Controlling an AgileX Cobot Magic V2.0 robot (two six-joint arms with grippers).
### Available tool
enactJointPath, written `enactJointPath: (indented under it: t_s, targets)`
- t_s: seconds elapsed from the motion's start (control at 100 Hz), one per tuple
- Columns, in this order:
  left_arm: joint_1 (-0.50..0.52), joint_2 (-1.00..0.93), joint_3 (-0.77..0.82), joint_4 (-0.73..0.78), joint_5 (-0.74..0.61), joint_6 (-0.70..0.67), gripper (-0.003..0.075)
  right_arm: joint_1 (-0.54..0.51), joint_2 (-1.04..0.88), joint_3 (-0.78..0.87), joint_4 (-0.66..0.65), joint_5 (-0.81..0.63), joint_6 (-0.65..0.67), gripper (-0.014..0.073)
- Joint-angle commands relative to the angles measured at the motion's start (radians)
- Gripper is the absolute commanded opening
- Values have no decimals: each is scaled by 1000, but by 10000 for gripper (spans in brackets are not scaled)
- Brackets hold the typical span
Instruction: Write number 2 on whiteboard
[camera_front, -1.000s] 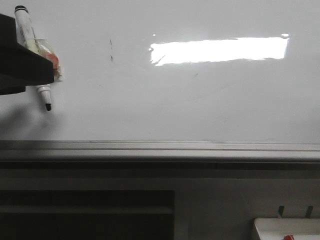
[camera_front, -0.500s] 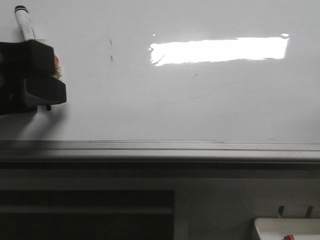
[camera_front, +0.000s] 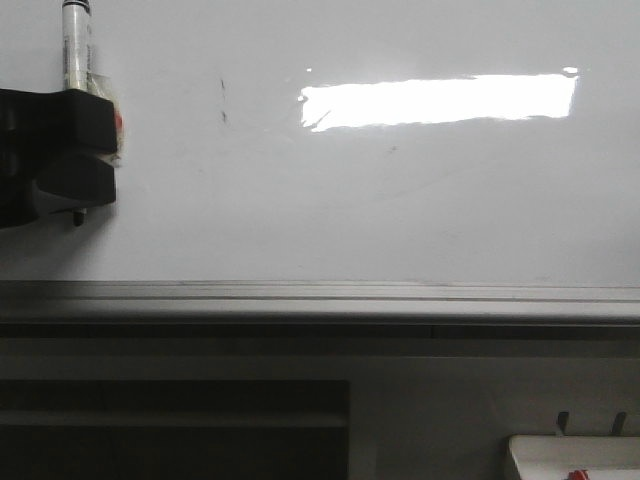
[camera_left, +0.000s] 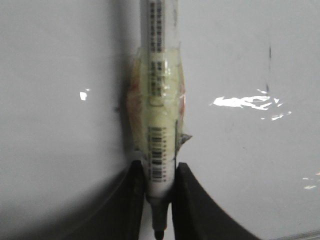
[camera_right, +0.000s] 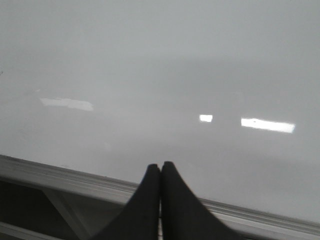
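The whiteboard (camera_front: 400, 200) fills the upper front view and bears no number 2. My left gripper (camera_front: 70, 150), at the board's left edge, is shut on a white marker (camera_front: 75, 50) wrapped in yellowish tape. The marker stands upright, cap end up, with its black tip (camera_front: 75, 218) down at the board's surface. In the left wrist view the marker (camera_left: 160, 100) sits between my fingers (camera_left: 135, 200), with the left gripper (camera_left: 159, 172) closed on its lower barrel. My right gripper (camera_right: 160, 167) is shut and empty, over the board's lower edge; it is out of the front view.
A faint short dashed vertical mark (camera_front: 222, 100) lies right of the marker. A bright rectangular light reflection (camera_front: 440, 100) is upper right. The silver-grey bottom rail (camera_front: 320, 295) runs along the board. A white tray (camera_front: 570, 455) sits at the bottom right.
My left gripper has turned so the marker went from tilted to upright. The marker's cap end has moved right and its tip left; the gripper body now covers most of the lower barrel.
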Motion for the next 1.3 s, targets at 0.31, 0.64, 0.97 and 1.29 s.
enactJointPath:
  t_s: [0.31, 0.64, 0.97, 1.29]
  targets:
    - [-49, -95, -30, 630, 202, 0, -20, 180, 19, -75, 66, -12, -105, -71]
    - [-59, -115, -30, 1151, 314, 0, -20, 549, 255, -214, 66, -40, -132, -27]
    - [-59, -115, -30, 1269, 272, 0, -20, 786, 485, -275, 46, -258, -179, 408]
    - [-59, -115, -30, 1318, 260, 0, -20, 789, 594, -371, 46, -260, -179, 320]
